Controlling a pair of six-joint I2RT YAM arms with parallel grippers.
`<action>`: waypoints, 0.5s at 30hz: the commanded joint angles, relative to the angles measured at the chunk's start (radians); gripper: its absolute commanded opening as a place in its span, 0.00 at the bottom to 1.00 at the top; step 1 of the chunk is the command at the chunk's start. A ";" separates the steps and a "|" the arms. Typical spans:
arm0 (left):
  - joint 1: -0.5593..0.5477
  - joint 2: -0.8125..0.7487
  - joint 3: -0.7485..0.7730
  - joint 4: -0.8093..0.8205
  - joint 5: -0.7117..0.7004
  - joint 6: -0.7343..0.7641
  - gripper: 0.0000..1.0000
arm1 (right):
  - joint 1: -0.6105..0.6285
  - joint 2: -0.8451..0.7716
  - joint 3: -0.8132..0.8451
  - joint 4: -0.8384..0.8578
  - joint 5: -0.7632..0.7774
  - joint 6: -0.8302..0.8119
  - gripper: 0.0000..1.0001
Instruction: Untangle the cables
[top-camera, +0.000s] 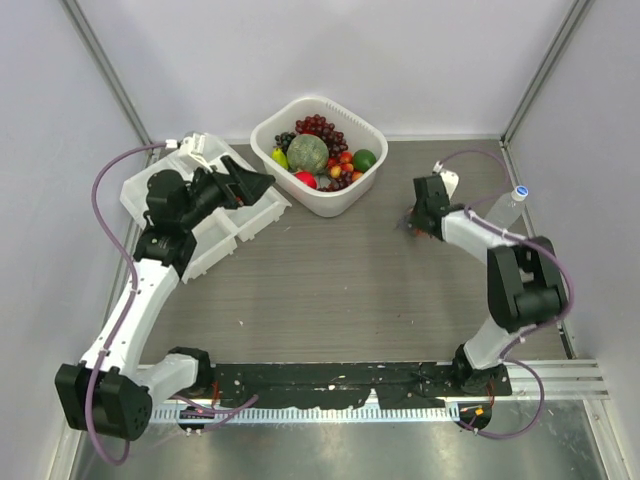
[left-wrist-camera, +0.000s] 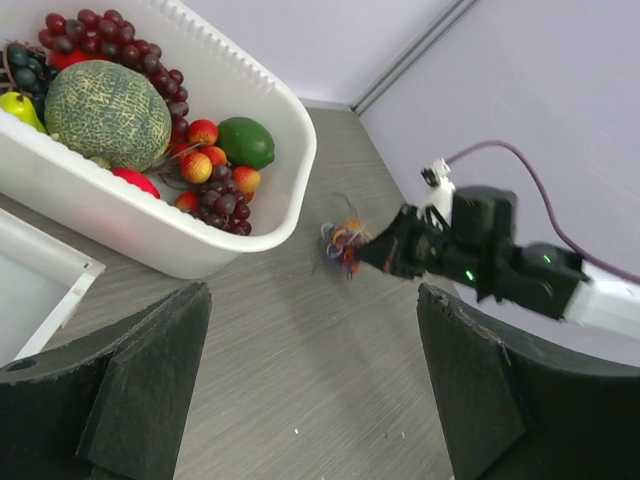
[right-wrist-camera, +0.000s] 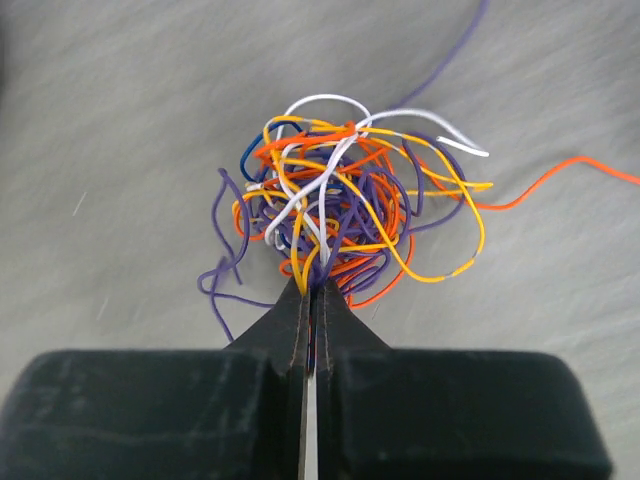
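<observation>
The cables (right-wrist-camera: 340, 210) lie as one tight knot of orange, yellow, purple and white strands, with a little blue, on the grey wood-grain table (top-camera: 330, 300). In the right wrist view the knot fills the middle of the frame. One purple strand runs out of the top edge and one orange strand runs out of the right edge, so their ends are cut off. The right gripper (right-wrist-camera: 310, 292) comes up from the bottom centre with its jaws pressed together on the knot's lower edge. Yellow, white and purple strands run in at the tips, but exactly which ones are pinched cannot be made out. In the top view the knot is little more than an orange-red speck at right of centre, largely hidden by the gripper head. In the left wrist view it is small and blurred at mid-frame, touching the black tips, and single strands cannot be told apart. The left gripper (left-wrist-camera: 312, 295) has its jaws spread wide with nothing between them, its two dark fingers (left-wrist-camera: 150, 380) filling the lower corners. The white fruit basket (left-wrist-camera: 150, 230), holding a melon (left-wrist-camera: 107, 113), grapes and a lime (left-wrist-camera: 245, 142), is cut off at the upper left. A white compartment tray (left-wrist-camera: 40, 280) shows only one corner at the left edge.
</observation>
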 joint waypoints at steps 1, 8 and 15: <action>0.007 0.045 -0.001 0.077 0.068 -0.053 0.85 | 0.163 -0.284 -0.228 0.068 -0.123 0.110 0.01; -0.117 0.108 0.043 0.033 0.128 -0.073 0.75 | 0.347 -0.542 -0.573 0.313 -0.329 0.366 0.01; -0.329 -0.074 -0.188 -0.014 -0.037 -0.154 0.73 | 0.455 -0.577 -0.641 0.378 -0.460 0.364 0.04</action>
